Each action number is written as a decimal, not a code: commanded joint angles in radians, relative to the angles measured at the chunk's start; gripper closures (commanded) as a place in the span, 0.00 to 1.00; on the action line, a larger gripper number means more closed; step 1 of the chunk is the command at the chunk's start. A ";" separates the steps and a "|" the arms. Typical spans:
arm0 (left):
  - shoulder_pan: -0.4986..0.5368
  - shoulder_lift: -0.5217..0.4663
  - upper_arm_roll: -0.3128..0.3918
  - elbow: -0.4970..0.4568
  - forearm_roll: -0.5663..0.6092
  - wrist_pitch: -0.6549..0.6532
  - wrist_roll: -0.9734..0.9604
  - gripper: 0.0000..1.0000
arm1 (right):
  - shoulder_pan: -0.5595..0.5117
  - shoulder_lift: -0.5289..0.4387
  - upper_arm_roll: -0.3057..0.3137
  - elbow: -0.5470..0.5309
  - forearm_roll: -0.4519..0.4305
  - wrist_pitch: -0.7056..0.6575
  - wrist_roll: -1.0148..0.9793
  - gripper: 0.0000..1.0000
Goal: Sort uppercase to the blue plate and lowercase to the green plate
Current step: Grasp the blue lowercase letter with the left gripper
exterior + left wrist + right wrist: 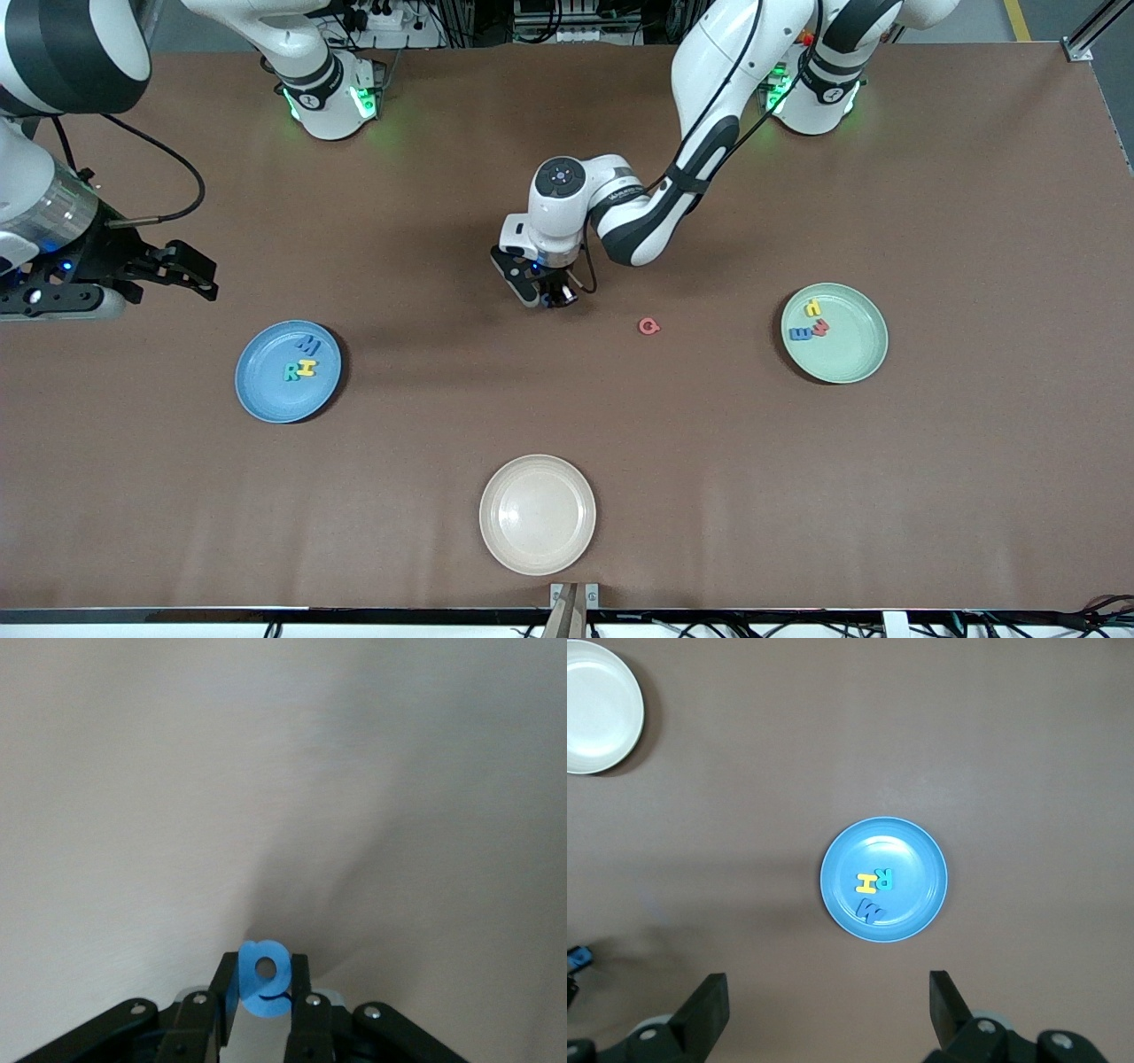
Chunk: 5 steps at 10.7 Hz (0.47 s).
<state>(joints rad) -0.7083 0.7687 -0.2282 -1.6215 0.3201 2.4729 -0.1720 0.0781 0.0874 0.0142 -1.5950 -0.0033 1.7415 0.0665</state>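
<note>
Nearest the front camera sits the cream plate point(537, 514), with nothing on it, on the brown surface point(974, 487). Farther back, toward the right arm's end, the blue plate point(266, 394) carries the blue M point(307, 343), yellow H point(306, 366) and teal-green R point(291, 373), clustered together. Toward the left arm's end, the green plate point(850, 354) holds the yellow h-like letter point(812, 308), the red m point(819, 327) and the blue m point(800, 334). The red Q point(649, 326) lies alone on the bare surface between the two coloured plates.

Over the middle of the surface, the left gripper point(264, 997) has its fingers point(306, 1014) clamped on the blue a point(265, 979), held upright between them. The right gripper point(830, 1010) waits with fingers spread wide apart, holding nothing, over the right arm's end above the blue plate.
</note>
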 commanded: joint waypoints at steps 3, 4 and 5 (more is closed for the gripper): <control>0.194 -0.259 -0.019 -0.047 -0.039 -0.467 0.018 1.00 | 0.061 -0.008 -0.013 -0.017 0.017 0.009 -0.001 0.00; 0.263 -0.311 -0.037 -0.072 -0.042 -0.533 0.049 1.00 | 0.084 0.005 -0.011 -0.017 0.017 0.018 0.025 0.00; 0.347 -0.357 -0.066 -0.104 -0.053 -0.595 0.081 1.00 | 0.127 0.027 -0.011 -0.017 0.017 0.044 0.073 0.00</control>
<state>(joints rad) -0.4644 0.5012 -0.2485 -1.6318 0.3000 1.9285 -0.1308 0.1510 0.0952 0.0147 -1.6036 0.0011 1.7564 0.0893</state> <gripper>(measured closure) 0.727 0.000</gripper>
